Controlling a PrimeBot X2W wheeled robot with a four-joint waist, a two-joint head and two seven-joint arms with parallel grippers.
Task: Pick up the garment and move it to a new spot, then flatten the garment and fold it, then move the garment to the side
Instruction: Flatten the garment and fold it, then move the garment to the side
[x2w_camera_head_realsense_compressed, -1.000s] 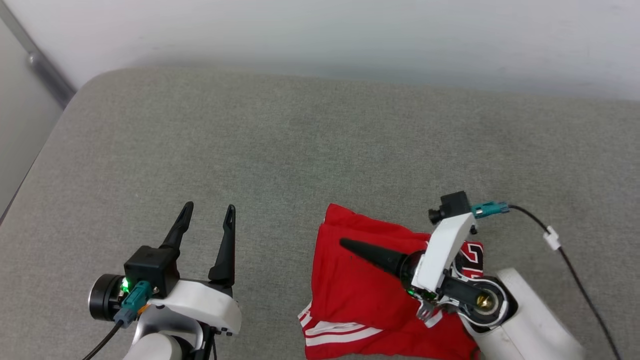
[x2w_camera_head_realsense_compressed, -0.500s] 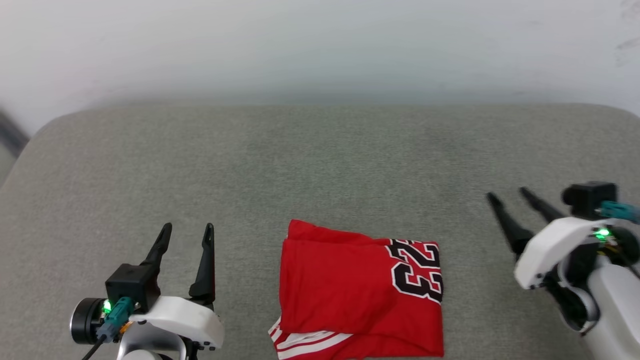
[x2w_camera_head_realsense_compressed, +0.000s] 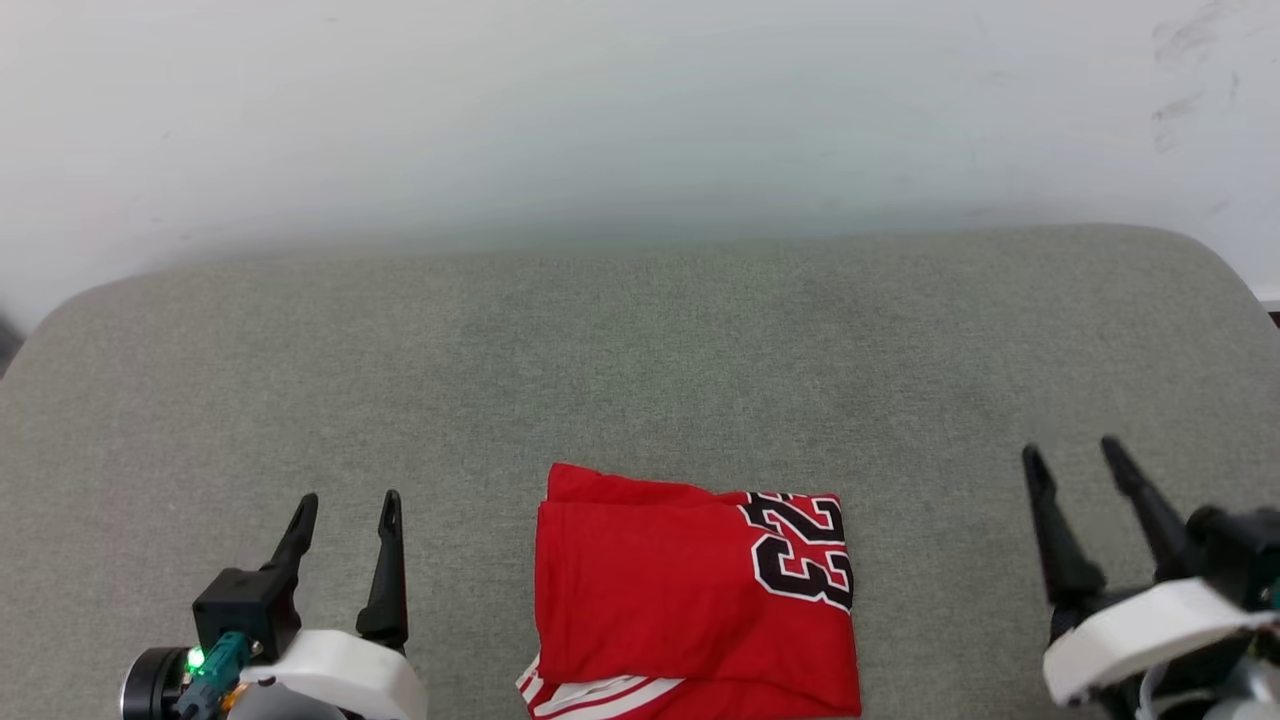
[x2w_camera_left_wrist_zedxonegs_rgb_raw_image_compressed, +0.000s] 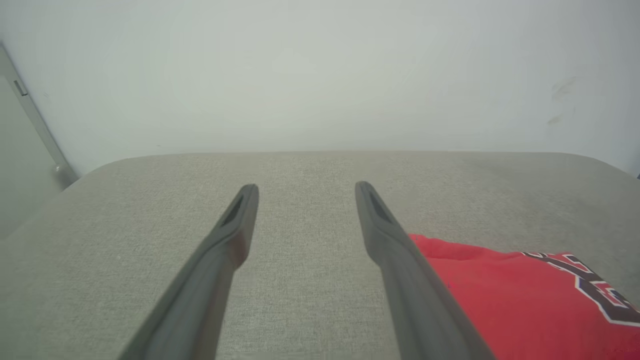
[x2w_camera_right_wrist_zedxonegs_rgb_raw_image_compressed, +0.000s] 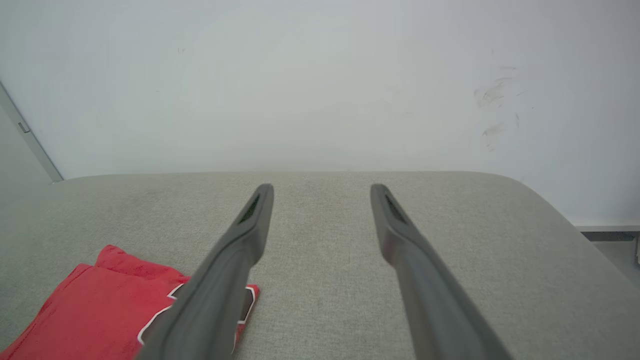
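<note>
the garment (x2w_camera_head_realsense_compressed: 690, 590), a red jersey shirt, lies folded into a compact rectangle on the grey cloth-covered table (x2w_camera_head_realsense_compressed: 640, 350), near the front edge and about midway between the two arms. a black number 23 (x2w_camera_head_realsense_compressed: 805, 550) with a white outline sits sideways on the folded shirt's right part. a strip of red-and-white trim (x2w_camera_head_realsense_compressed: 590, 692) peeks out from under the fold at its near left corner. the top layer looks fairly smooth, with a second edge showing just behind the far left corner.

the left claw (x2w_camera_head_realsense_compressed: 350, 497) hovers at the lower left, its two dark fingers apart and pointing away from the robot, holding nothing. it is beside the shirt, not touching it. in the left wrist view the left claw (x2w_camera_left_wrist_zedxonegs_rgb_raw_image_compressed: 306, 186) stands wide over bare cloth, with the garment (x2w_camera_left_wrist_zedxonegs_rgb_raw_image_compressed: 500, 300) off to its right.

the right claw (x2w_camera_head_realsense_compressed: 1070, 448) is at the lower right, fingers also spread and empty, well clear of the shirt's right edge. in the right wrist view the right claw (x2w_camera_right_wrist_zedxonegs_rgb_raw_image_compressed: 322, 186) points toward the pale wall (x2w_camera_head_realsense_compressed: 640, 120), and the garment (x2w_camera_right_wrist_zedxonegs_rgb_raw_image_compressed: 100, 300) lies to its lower left, partly behind one finger.

faint dark scuffs mark the wall at the upper right.
</note>
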